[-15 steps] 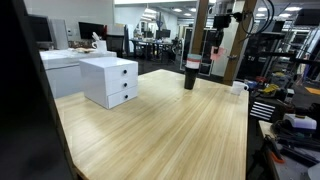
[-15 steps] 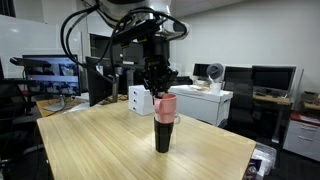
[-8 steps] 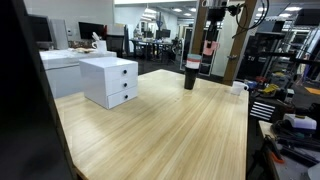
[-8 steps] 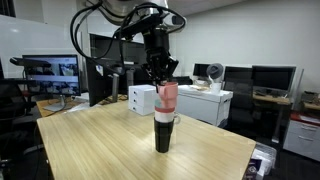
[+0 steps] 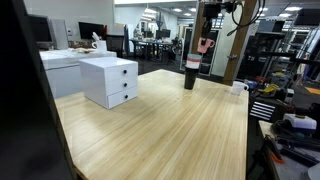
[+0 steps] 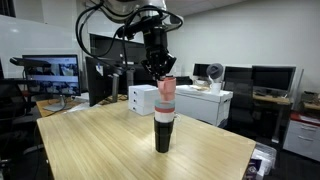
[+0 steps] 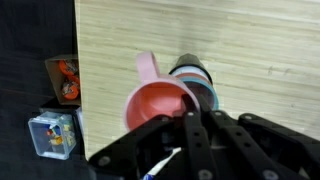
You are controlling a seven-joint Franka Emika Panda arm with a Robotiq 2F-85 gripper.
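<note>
The gripper (image 6: 161, 73) pinches tight on the rim of the pink cup (image 6: 166, 95). The cup hangs right over the black cup stack (image 6: 163, 134), which stands on the wooden table (image 6: 100, 142). A white drawer box (image 6: 143, 99) sits farther back to the left, well apart.

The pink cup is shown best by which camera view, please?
An exterior view shows the pink cup side-on, large, above the dark stack. The wrist view looks into it; in an exterior view it is tiny.

hand (image 6: 160, 71) risen, pink cup (image 6: 166, 97) drawn higher from dark stack (image 6: 163, 135)
</note>
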